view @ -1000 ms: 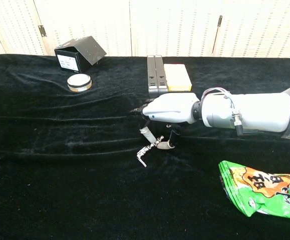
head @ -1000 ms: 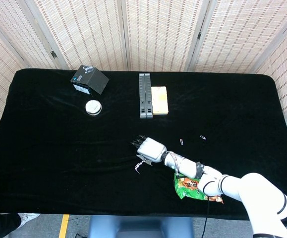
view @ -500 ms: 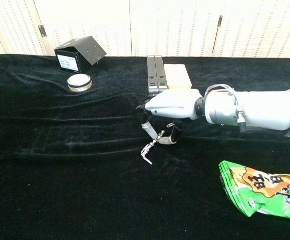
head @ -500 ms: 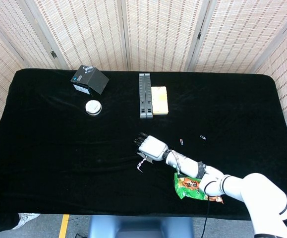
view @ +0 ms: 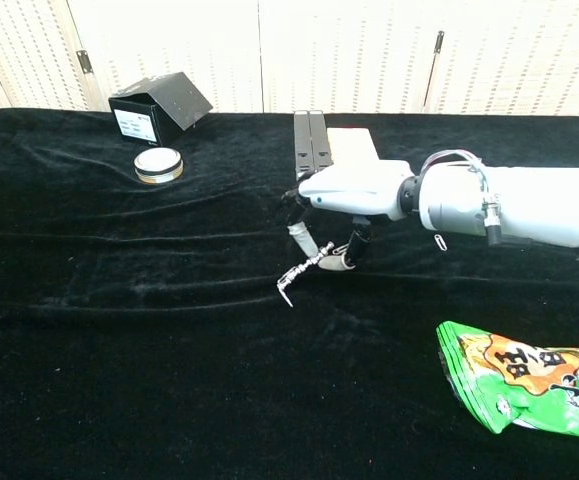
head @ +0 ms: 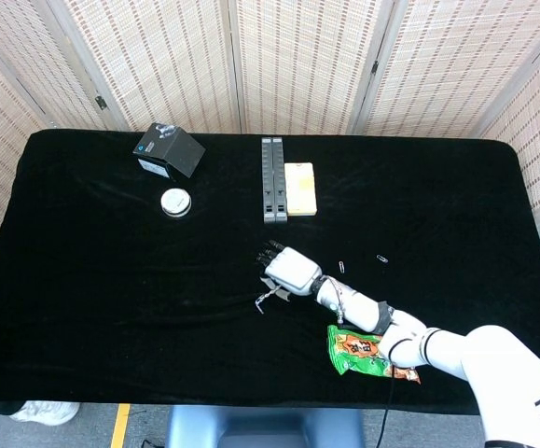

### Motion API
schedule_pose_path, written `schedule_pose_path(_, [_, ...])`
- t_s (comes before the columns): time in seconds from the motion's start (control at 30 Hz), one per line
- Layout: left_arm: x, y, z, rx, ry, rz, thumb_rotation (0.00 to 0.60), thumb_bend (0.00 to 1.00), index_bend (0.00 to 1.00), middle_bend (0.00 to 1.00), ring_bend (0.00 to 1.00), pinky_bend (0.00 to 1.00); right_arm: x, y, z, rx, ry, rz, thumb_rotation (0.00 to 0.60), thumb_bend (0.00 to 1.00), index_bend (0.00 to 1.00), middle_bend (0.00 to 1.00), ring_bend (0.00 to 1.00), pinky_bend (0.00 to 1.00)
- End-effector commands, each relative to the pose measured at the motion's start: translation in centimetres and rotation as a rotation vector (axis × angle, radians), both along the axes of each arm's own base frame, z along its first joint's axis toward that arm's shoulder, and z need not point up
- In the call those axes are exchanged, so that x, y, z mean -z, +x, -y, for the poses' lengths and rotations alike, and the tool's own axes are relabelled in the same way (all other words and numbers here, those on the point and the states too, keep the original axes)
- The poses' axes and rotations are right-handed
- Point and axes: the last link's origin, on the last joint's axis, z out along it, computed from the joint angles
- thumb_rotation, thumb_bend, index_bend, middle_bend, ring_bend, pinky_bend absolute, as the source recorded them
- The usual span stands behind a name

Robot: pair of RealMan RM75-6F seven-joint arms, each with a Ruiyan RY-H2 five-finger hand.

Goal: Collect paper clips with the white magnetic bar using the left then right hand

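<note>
My right hand (head: 290, 268) (view: 354, 192) hovers just above the black cloth near the table's middle. Its thumb and fingers pinch the small white magnetic bar (view: 341, 262) underneath the palm. The bar sticks out down to the left, its end close to the cloth. Two loose paper clips (head: 344, 267) (head: 381, 258) lie to the right of the hand, and one loose clip (view: 439, 241) shows in the chest view under the forearm. My left hand is in neither view.
A green snack bag (head: 358, 352) (view: 519, 385) lies front right, near my right forearm. At the back stand a black box (head: 169, 151), a round tin (head: 175, 202), a long black case (head: 271, 179) and a yellow pad (head: 299, 189).
My right hand has risen and drifted back and to the right, carrying the bar. The bar's free end went with it and now trails out to the left.
</note>
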Motion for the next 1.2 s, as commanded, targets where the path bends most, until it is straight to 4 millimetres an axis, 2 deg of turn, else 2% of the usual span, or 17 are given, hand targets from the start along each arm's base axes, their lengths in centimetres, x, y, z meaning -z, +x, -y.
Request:
schedule_pose_path(0.03, [0.0, 0.0, 0.0, -0.001, 0.001, 0.000, 0.600, 0.45, 0.02, 0.12, 0.04, 0.08, 0.1, -0.4, 0.1, 0.015, 0.002, -0.003, 0.600, 0.49, 0.87, 0.22, 0.14, 0.00])
schedule_pose_path(0.23, [0.0, 0.0, -0.1, -0.004, 0.000, -0.003, 0.600, 0.45, 0.02, 0.13, 0.04, 0.09, 0.0, -0.5, 0.3, 0.016, -0.004, 0.004, 0.600, 0.49, 0.88, 0.23, 0.14, 0.00])
schedule_pose_path(0.47, [0.1, 0.0, -0.1, -0.005, -0.001, -0.006, 0.600, 0.45, 0.02, 0.13, 0.04, 0.09, -1.0, -0.7, 0.6, 0.023, -0.030, 0.039, 0.600, 0.49, 0.88, 0.23, 0.15, 0.00])
schedule_pose_path(0.67, [0.2, 0.1, -0.2, -0.005, -0.003, -0.013, 0.600, 0.45, 0.02, 0.13, 0.04, 0.09, -2.3, -1.8, 0.8, 0.062, -0.056, 0.073, 0.600, 0.49, 0.88, 0.23, 0.15, 0.00])
schedule_pose_path(1.0, [0.9, 0.4, -0.7, -0.009, -0.025, -0.031, 0.600, 0.45, 0.02, 0.13, 0.04, 0.09, -5.3, -5.1, 1.5, 0.158, -0.123, 0.122, 0.600, 0.49, 0.88, 0.23, 0.15, 0.00])
schedule_pose_path(1.2, [1.2, 0.5, -1.0, -0.013, -0.038, -0.039, 0.600, 0.45, 0.02, 0.13, 0.05, 0.09, -6.8, -8.2, 1.5, 0.230, -0.165, 0.103, 0.600, 0.49, 0.88, 0.23, 0.15, 0.00])
